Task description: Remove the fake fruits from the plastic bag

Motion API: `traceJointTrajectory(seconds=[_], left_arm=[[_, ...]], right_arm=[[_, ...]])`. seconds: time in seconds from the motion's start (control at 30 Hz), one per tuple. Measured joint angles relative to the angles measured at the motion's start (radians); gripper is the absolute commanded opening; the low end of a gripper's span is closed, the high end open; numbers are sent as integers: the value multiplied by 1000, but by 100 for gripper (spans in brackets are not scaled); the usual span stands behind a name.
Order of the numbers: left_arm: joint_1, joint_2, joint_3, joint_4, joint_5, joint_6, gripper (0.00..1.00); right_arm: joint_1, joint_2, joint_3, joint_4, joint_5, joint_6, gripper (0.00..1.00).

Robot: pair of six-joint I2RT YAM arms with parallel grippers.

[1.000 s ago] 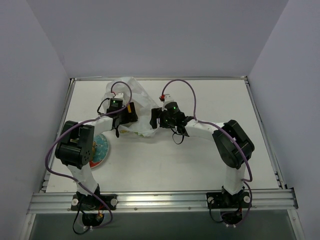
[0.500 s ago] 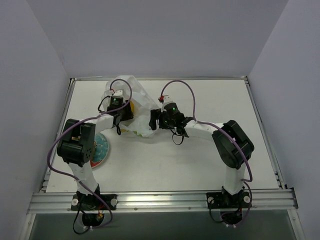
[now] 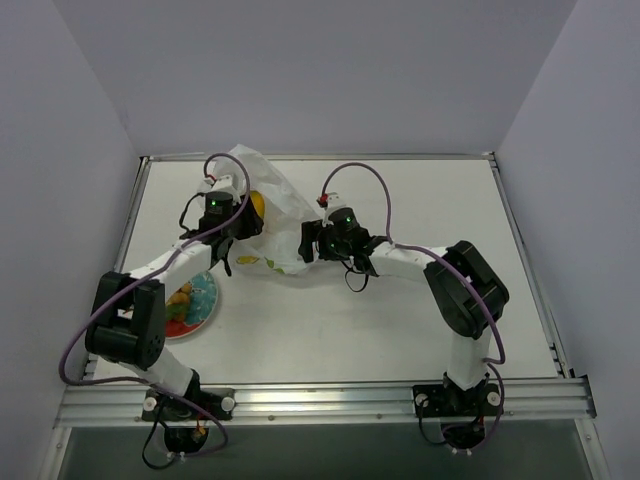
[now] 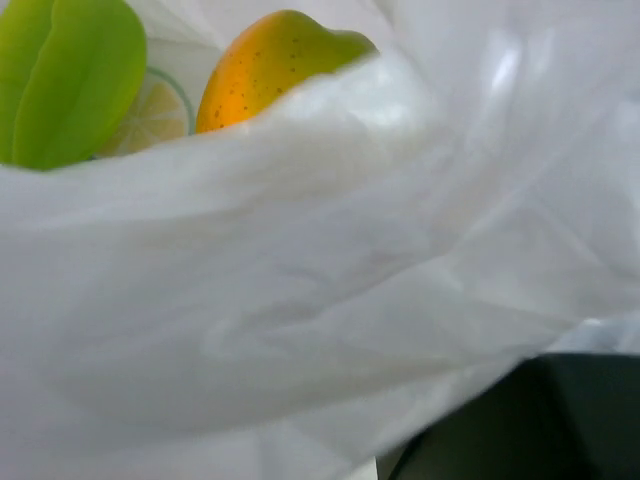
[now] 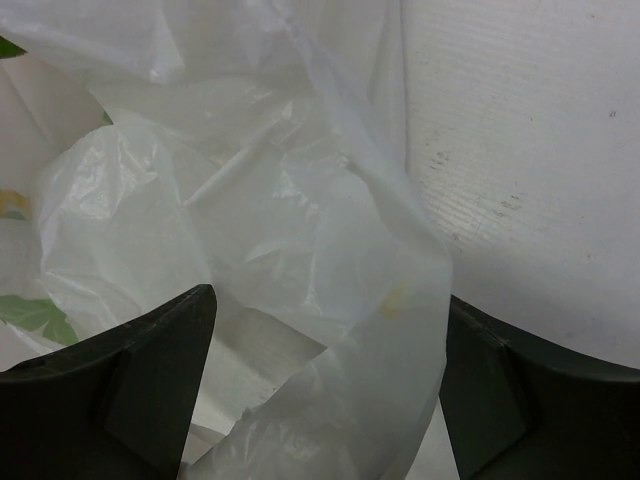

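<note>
Swung outward since earlier, left fingers (image 4: 535,420) are veiled by the plastic bag (image 4: 300,280), grip untellable, right fingers (image 5: 140,385) parted astride it; the mango-shaped fruit (image 4: 262,65) beyond must next be drawn clear.

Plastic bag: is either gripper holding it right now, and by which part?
Right gripper is open, loose plastic bag film between its fingers, unclamped. Left gripper: film covers its fingers, so whether they grip the bag, and by which part, cannot be told.
</note>
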Motion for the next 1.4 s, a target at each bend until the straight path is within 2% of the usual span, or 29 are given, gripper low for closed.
traceJointTrajectory(seconds=[0.3,0.5,0.6,0.73,0.9,1.07,1.2,1.3,1.4], left_arm=[[1,-300,-101,-99,148,-66,2],[14,-477,-101,-316,254,-57,2],[18,-579,-101,-443,260,-55,2],[18,-757,-105,-624,151,-64,2],[0,-895,-113,-867,-144,-135,3],[-30,-817,-138,-935,-265,-210,4],[-56,-693,-238,-921,-311,-272,4],[-89,-689,-293,-924,-354,-301,4],[-97,-715,-312,-904,-401,-321,11]], right_arm=[[5,-1,-5,14,11,3,77],[5,-1,-5,15,17,3,77],[5,-1,-5,15,18,3,77],[5,-1,-8,18,18,3,77],[5,-1,-13,21,18,3,77],[5,-1,-13,21,18,3,77],[5,-1,-14,21,18,3,77],[5,-1,-14,21,18,3,77],[5,-1,-14,21,18,3,77]])
